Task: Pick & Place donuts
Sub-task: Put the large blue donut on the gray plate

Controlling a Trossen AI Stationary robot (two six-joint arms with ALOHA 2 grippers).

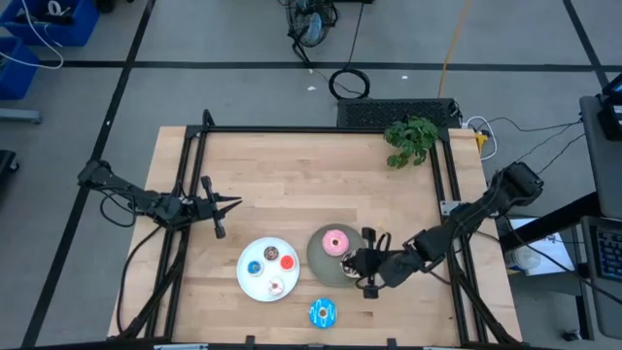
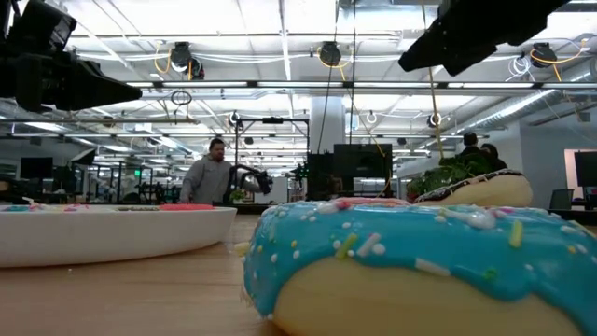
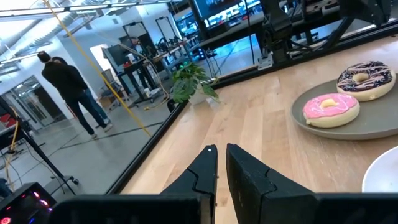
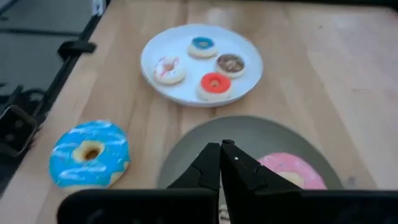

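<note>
Blue donut (image 1: 323, 312): lowest object in the high view, alone on bare wood at lower centre, below both plates and touching neither; fills the foreground of the low view (image 2: 420, 266).
White plate (image 1: 245, 272): lower centre-left of the high view, just left of the grey plate.
Tiny donuts on white plate: four in all; red (image 4: 215, 83), blue (image 4: 203, 45), brown (image 4: 231, 63), whitish-pink (image 4: 168, 68).
Grey plate (image 1: 317, 259): lower centre of the high view, right of the white plate.
Pink donut (image 1: 336, 241): lies on the grey plate, toward its upper part in the high view.
Brown donut (image 3: 365, 79): dark, with sprinkles, on the grey plate beside the pink one in the left wrist view; in the high view hidden under the right gripper.
Right gripper (image 1: 356, 263): over the right edge of the grey plate, just right of the pink donut; jaws clenched together, nothing between them (image 4: 221, 163).
Left gripper (image 1: 231, 202): centre-left of the high view, above the white plate and well apart from it, tips toward frame right; jaws pressed almost together, holding nothing (image 3: 221, 152).
Table (image 1: 282, 175): pale wood with a black frame.
Plant (image 1: 410, 138): green, upper right corner of the table.
Background: a person (image 2: 210, 174) stands in the room beyond, mid-left of the low view.
</note>
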